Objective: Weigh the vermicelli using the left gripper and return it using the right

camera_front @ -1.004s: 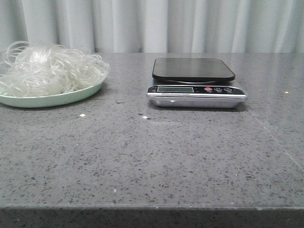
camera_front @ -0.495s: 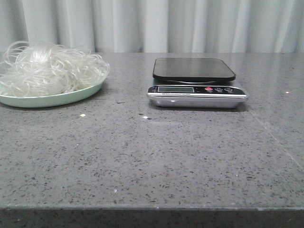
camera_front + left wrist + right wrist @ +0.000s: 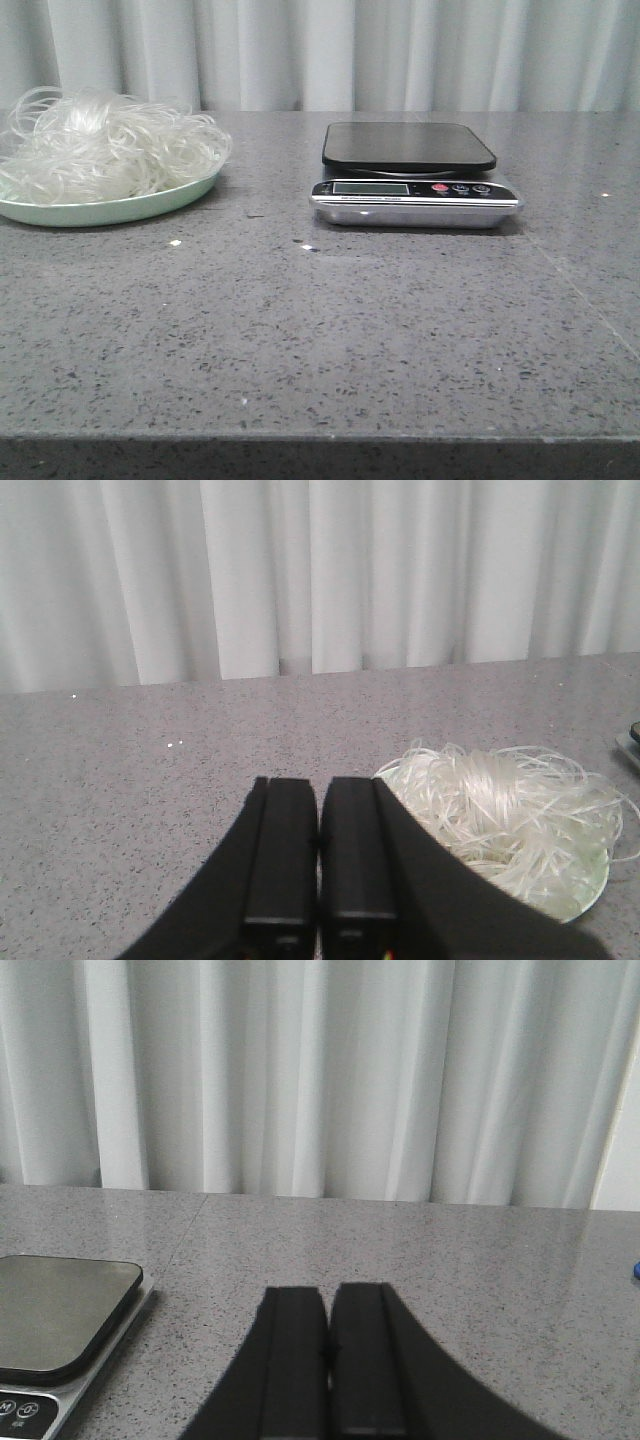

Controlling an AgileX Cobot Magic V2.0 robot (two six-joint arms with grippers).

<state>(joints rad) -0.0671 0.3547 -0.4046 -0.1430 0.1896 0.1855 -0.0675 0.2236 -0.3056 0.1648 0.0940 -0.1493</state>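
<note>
Black left gripper [image 3: 318, 865], jaws together.

Soft, even light fills all three views, casting only faint shadows under the scale [image 3: 415, 190] and plate [image 3: 110, 208]. The black platform shows mild sheen; focus stays reasonably sharp, slightly grainy.

The vermicelli [image 3: 105, 145] lay as a loose, fluffy mound of thin, glossy, translucent white strands, looping over one another. It sat heaped on a pale green plate [image 3: 110, 210] at the far left of the desk [image 3: 320, 340], well apart from the scale [image 3: 412, 175]. A few loops spilled past the plate's rim. The mound seemed undisturbed, though its far side was hidden.
</note>
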